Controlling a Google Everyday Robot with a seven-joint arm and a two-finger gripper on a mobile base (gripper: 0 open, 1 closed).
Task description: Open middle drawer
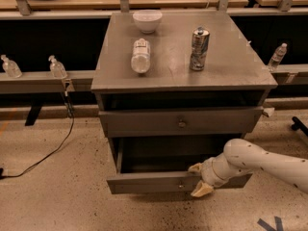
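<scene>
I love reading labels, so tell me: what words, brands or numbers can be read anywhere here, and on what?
No text here can be read.
Clear plastic bottle lying on the cabinet top: label too blurred to read.
Silver printed can standing beside it: print too blurred to read.
Grey metal middle drawer, with the cream gripper at its front: no writing visible.

One bowl (pixel 147 20), one can (pixel 199 49), four bottles (pixel 140 56) (pixel 9 66) (pixel 57 67) (pixel 277 56), one hand (pixel 198 179) at drawer (pixel 149 182)

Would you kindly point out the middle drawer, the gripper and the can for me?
middle drawer (pixel 144 183): camera view, left part of its flat front.
gripper (pixel 198 179): camera view, its tip, at that drawer's front.
can (pixel 199 49): camera view, middle of its side.
</scene>
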